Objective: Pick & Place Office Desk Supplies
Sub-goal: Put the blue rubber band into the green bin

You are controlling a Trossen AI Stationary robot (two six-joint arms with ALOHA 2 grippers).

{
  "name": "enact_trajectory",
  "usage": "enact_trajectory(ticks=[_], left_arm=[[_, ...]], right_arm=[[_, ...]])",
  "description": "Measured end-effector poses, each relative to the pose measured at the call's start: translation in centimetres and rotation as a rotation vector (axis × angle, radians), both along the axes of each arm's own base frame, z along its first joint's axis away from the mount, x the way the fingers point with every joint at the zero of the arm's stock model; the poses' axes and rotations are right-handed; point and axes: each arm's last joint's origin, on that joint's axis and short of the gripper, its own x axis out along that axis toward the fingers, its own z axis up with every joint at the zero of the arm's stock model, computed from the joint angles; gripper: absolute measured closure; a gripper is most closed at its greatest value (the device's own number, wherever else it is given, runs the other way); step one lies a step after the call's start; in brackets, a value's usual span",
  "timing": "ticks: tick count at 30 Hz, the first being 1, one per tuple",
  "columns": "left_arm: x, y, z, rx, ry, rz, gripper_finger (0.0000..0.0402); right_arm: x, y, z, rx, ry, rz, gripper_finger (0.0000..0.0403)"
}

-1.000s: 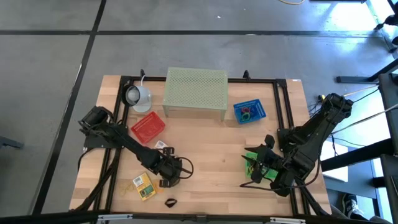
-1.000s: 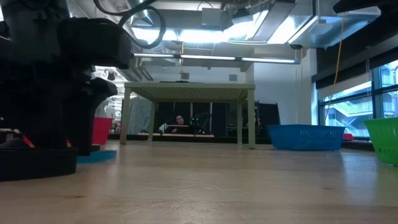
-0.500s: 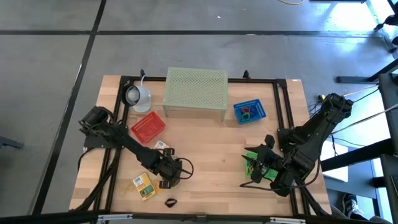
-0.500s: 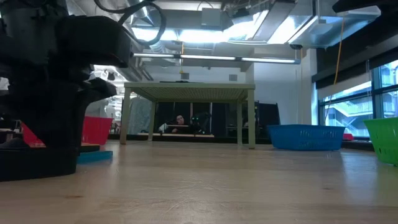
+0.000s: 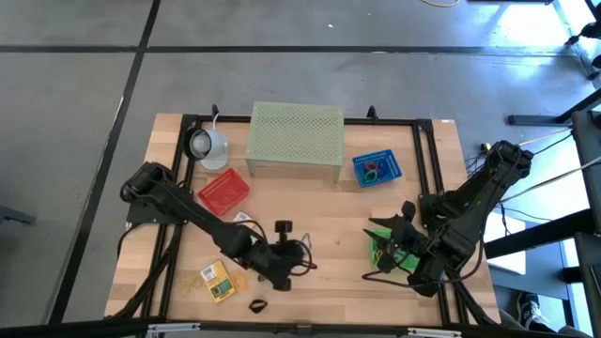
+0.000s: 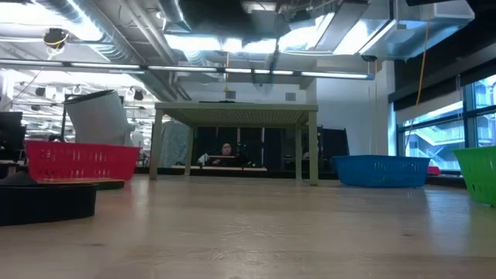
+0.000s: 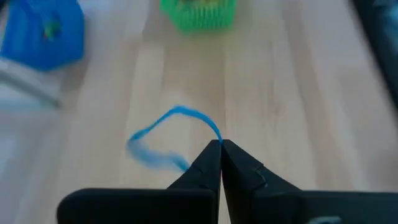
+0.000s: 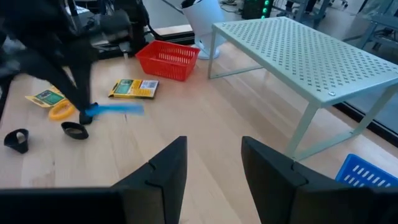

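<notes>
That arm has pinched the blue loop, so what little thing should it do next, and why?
Probably carry it toward the blue basket. The left pincer is shut on the blue loop, which hangs above the bare table, and that basket already holds coloured loops. The right pincer waits open near the green basket.

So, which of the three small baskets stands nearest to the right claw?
The green basket, close beside the right claw. The blue basket and red basket stand farther off.

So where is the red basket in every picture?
High view: red basket left of centre, near the pale green stand.
Low view: red basket far left, stand mid-picture.
Left wrist view: not in it.
Right wrist view: red basket upper middle, stand to its right.
</notes>
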Motion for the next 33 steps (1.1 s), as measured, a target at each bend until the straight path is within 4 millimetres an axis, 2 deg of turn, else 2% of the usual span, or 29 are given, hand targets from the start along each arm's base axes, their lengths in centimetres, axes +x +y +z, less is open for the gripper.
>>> enact_trajectory(ticks=[5, 11, 14, 18, 23, 29, 33], left_arm=[[1.1, -1.3, 3.3, -0.067, -0.152, -0.073, 0.0398], [1.7, -2.3, 4.7, -0.134, -0.255, -0.248, 0.0398], [1.7, -2.5, 4.9, -0.139, -0.273, -0.28, 0.0398], [1.8, -2.4, 5.0, -0.133, -0.275, -0.282, 0.0398], [1.9, -2.4, 4.8, -0.133, -0.27, -0.283, 0.0398], [2.0, -2.7, 4.4, -0.163, -0.251, -0.314, 0.0398], [1.9, -2.8, 4.4, -0.157, -0.253, -0.309, 0.0398]], right_arm=[[0.6, 0.8, -0.7, -0.072, 0.037, 0.039, 0.0249], [2.7, 2.8, -2.0, -0.275, 0.101, 0.15, 0.0249], [4.2, 3.7, -2.5, -0.337, 0.135, 0.236, 0.0249], [6.3, 4.6, -2.7, -0.317, 0.155, 0.422, 0.0249], [8.6, 4.6, -2.4, -0.28, 0.092, 0.542, 0.0249], [9.8, 3.5, -2.4, -0.247, 0.088, 0.526, 0.0249], [10.2, 3.4, -2.5, -0.161, 0.1, 0.659, 0.0249]])
